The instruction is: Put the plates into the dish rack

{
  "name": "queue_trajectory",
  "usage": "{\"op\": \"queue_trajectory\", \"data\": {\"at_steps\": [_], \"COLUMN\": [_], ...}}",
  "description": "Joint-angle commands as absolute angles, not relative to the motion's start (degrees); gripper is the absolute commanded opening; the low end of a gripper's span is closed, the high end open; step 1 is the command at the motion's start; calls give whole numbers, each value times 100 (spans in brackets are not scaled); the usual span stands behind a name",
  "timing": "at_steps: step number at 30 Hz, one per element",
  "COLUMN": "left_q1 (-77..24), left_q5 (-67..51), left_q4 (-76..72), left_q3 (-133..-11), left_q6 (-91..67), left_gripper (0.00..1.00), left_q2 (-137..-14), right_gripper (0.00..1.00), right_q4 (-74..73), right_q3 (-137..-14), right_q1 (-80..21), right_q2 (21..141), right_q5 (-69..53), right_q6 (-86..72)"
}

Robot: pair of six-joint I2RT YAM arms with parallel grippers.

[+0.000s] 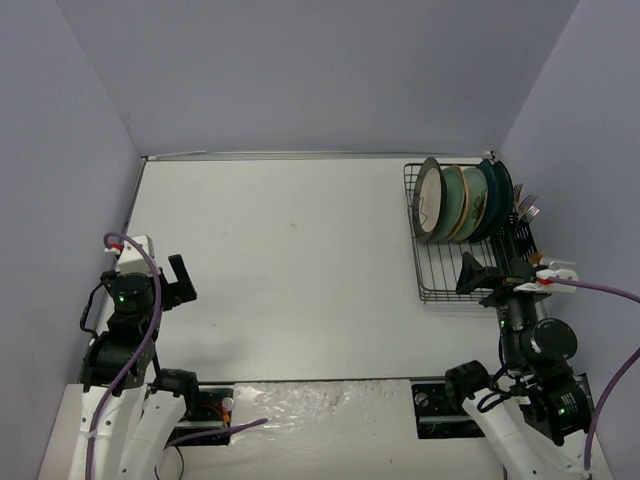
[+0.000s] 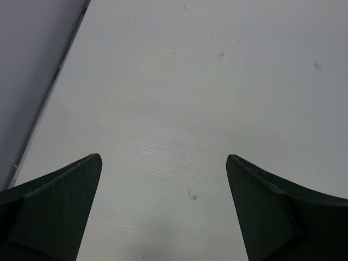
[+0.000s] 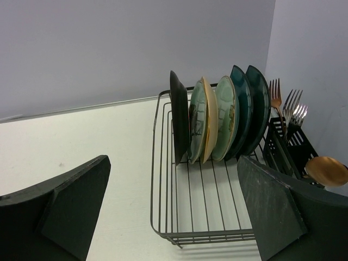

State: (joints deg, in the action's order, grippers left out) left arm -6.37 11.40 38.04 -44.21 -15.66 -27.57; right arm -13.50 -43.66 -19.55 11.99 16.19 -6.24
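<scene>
The dark grey wire dish rack (image 1: 440, 285) stands at the table's far right. Several plates stand upright in its far half: a cream one (image 1: 430, 198) at the left, mint-green ones (image 1: 462, 200) in the middle, two dark teal ones (image 1: 497, 190) at the right. The right wrist view shows the rack (image 3: 206, 217), a dark-edged plate (image 3: 178, 114), the mint plates (image 3: 225, 117) and the teal plates (image 3: 255, 106). My right gripper (image 1: 492, 272) (image 3: 174, 160) is open and empty over the rack's near end. My left gripper (image 1: 178, 278) (image 2: 163, 157) is open and empty above bare table at the left.
A black cutlery holder (image 3: 288, 144) with forks (image 1: 525, 210) (image 3: 288, 106) hangs on the rack's right side, and a gold spoon bowl (image 3: 326, 171) shows near it. Grey walls close the table on the left, back and right. The white table (image 1: 300, 260) lies between the arms.
</scene>
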Motion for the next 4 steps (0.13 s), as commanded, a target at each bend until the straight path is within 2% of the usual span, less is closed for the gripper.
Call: {"op": "queue_trajectory", "data": {"at_steps": [1, 4], "left_q1": [-650, -650], "left_q5": [1126, 1099], "left_q4": [3595, 3586], "left_q3": [-4562, -4567], "left_q6": [-1626, -1626], "left_gripper": [97, 97], "left_q2": [-2811, -2839], "right_gripper": [100, 100], "right_q4": [-930, -914], "right_q3": [-4386, -4368], "right_q1": [-1978, -1983], "right_q2": [1273, 1254], "right_q5": [1626, 1606], "right_q6": [-677, -691]}}
